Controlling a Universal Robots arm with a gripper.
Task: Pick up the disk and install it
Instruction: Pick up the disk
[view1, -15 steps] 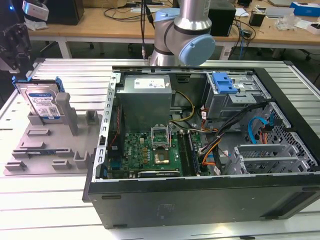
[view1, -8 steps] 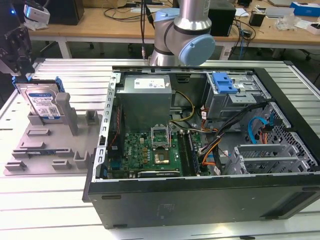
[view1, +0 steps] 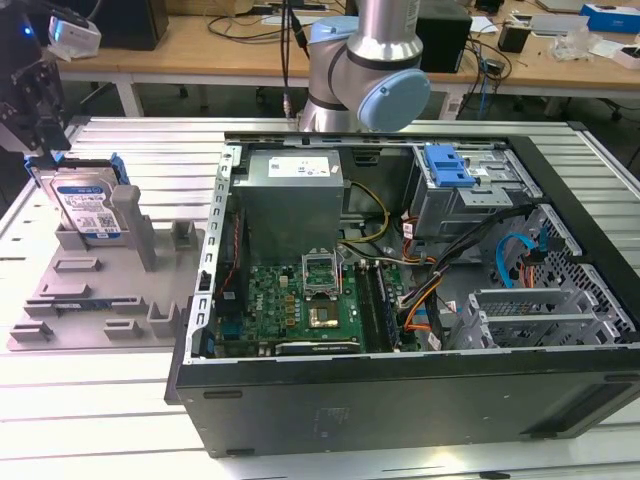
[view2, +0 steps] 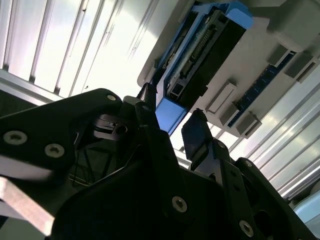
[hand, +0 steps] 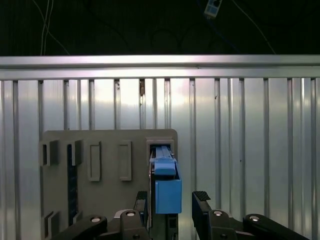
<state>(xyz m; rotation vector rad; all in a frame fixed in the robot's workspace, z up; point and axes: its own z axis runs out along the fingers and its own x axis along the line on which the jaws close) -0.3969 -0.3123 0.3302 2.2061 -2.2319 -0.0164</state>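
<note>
The disk (view1: 88, 205) stands on edge in a slot of the grey holder tray (view1: 100, 300) at the exterior view's left, its white-and-blue label and blue rails showing. My gripper (view1: 45, 150) hangs just above its top edge. In both wrist views the disk's blue rail end (hand: 167, 187) (view2: 167, 112) lies between my two black fingers. The gripper (hand: 171, 200) (view2: 172, 120) is open, with a gap still showing beside the rail on one side.
An open computer case (view1: 400, 280) lies on the slatted metal table (view1: 90, 420), with a motherboard, cables and a drive bay holding a blue caddy (view1: 448, 165) at its far side. The arm's base (view1: 365, 70) rises behind the case. The tray carries several empty slots (hand: 95, 160).
</note>
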